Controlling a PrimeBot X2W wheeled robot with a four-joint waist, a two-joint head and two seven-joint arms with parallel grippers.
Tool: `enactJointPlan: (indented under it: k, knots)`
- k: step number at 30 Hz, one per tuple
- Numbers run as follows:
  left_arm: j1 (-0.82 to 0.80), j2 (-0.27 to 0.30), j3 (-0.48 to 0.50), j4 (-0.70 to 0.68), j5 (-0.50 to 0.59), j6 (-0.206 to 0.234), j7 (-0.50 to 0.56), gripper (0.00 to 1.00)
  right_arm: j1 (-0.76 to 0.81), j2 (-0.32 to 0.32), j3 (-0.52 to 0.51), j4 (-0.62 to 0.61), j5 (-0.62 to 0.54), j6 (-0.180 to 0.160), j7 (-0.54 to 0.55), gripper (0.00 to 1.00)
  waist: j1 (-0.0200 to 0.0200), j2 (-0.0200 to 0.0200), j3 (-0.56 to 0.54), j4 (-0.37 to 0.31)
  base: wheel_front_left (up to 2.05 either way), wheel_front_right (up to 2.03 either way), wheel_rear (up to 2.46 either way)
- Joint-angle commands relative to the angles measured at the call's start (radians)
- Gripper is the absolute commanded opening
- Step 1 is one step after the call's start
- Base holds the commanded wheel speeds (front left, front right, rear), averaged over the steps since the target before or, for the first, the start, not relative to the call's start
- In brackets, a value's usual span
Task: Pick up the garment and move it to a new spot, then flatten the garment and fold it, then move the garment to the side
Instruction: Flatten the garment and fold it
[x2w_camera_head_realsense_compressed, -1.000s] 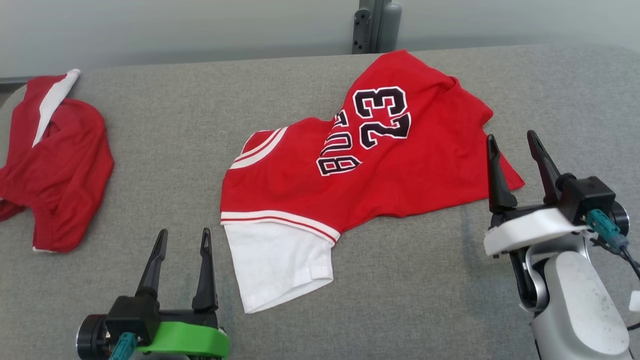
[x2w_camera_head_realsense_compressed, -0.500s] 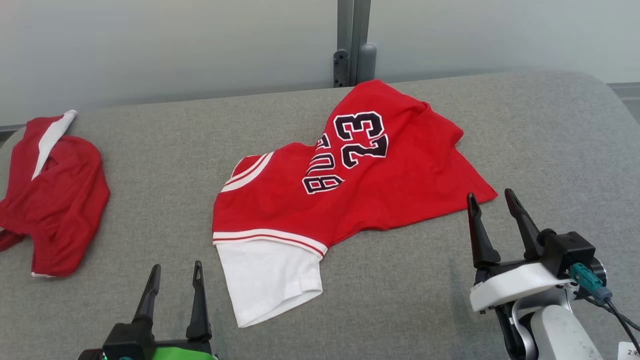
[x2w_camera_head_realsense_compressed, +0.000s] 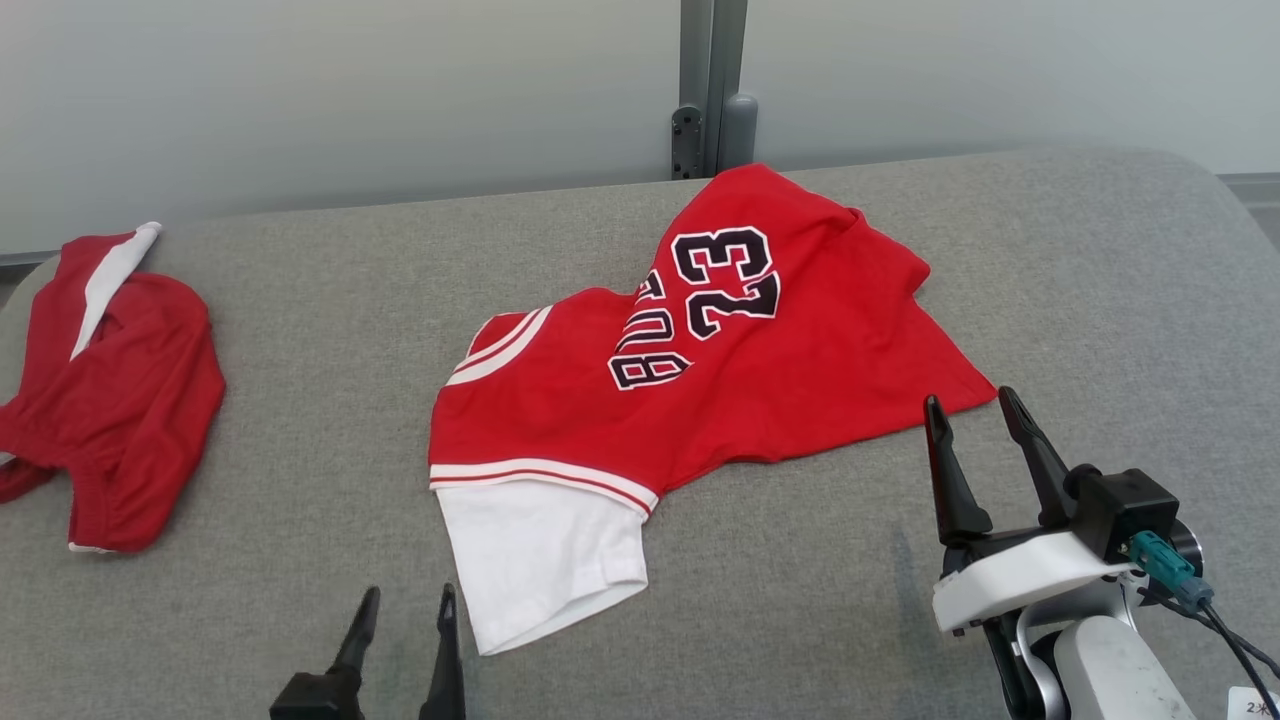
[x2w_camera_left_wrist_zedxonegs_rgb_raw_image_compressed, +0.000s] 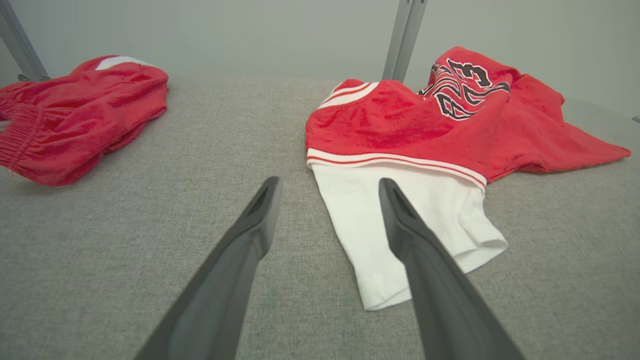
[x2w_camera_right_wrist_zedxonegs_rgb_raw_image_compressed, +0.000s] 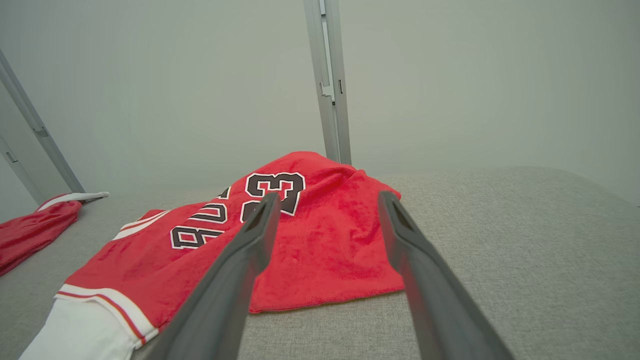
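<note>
Lying crumpled, red shorts (x2w_camera_head_realsense_compressed: 120, 400) sit well left of the garment (x2w_camera_head_realsense_compressed: 800, 350).

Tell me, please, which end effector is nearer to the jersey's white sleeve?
Left. The left end effector hovers open just left of the white sleeve. The right end effector, also open, is far over at the opposite red corner of the jersey.

Plenty of bare table (x2w_camera_head_realsense_compressed: 330, 330) between the jersey (x2w_camera_head_realsense_compressed: 760, 360) and the red pile (x2w_camera_head_realsense_compressed: 110, 390) on the left; right of the jersey is open too; the white sleeve (x2w_camera_head_realsense_compressed: 545, 560) lies just beside the left gripper (x2w_camera_head_realsense_compressed: 410, 592) (tight there); a post (x2w_camera_head_realsense_compressed: 712, 90) stands behind the jersey.
</note>
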Motion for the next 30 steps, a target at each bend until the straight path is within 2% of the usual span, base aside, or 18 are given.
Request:
enactJointPlan:
  k: [1,7,15,16,17,18,20,21,24,30]
  knots:
    - [-0.003,0.002,-0.013,0.02,-0.017,-0.008,0.01,1.0,0.005,-0.002,0.001,0.003,-0.002,-0.001,-0.003,1.0,0.0,0.0,0.004,-0.003,0.0,0.0,0.0]
    - [-0.044,0.002,-0.072,0.11,-0.1,-0.022,0.074,1.0,-0.01,-0.002,0.009,0.01,-0.006,-0.001,-0.003,1.0,0.0,0.0,0.021,-0.02,0.0,0.0,0.0]
    - [-0.105,0.003,-0.099,0.238,-0.156,0.027,0.125,1.0,-0.022,-0.002,0.018,0.021,-0.009,-0.001,-0.003,1.0,0.0,0.0,0.038,-0.065,0.0,0.0,0.0]
    - [-0.11,0.003,-0.102,0.253,-0.159,0.033,0.128,0.97,-0.023,-0.002,0.017,0.022,-0.01,-0.001,-0.003,1.0,0.0,0.0,0.04,-0.07,0.0,0.0,0.0]
    - [-0.115,0.002,-0.102,0.266,-0.169,0.039,0.131,0.92,-0.023,-0.002,0.018,0.022,-0.011,-0.001,-0.003,1.0,0.0,0.0,0.042,-0.076,0.0,0.0,0.0]
    - [-0.118,0.002,-0.105,0.277,-0.174,0.043,0.133,0.65,-0.022,-0.002,0.016,0.022,-0.012,-0.001,-0.003,1.0,0.0,0.0,0.043,-0.079,0.0,0.0,0.0]
    - [-0.124,0.002,-0.115,0.298,-0.179,0.048,0.127,0.25,-0.02,-0.002,0.012,0.022,-0.015,-0.001,-0.003,1.0,0.0,0.0,0.045,-0.084,0.0,0.0,0.0]
    - [-0.127,0.002,-0.121,0.304,-0.187,0.045,0.122,0.01,-0.018,-0.002,0.009,0.023,-0.017,-0.001,-0.003,1.0,0.0,0.0,0.046,-0.085,0.0,0.0,0.0]
    - [-0.136,0.002,-0.136,0.309,-0.208,0.033,0.098,0.0,-0.01,-0.002,-0.006,0.026,-0.025,-0.001,-0.003,1.0,0.0,0.0,0.046,-0.08,0.0,0.0,0.0]
    - [-0.144,0.004,-0.125,0.258,-0.228,0.039,0.035,0.0,-0.003,-0.002,-0.061,0.069,-0.054,-0.001,-0.003,1.0,0.0,0.0,0.038,-0.036,0.0,0.0,0.0]
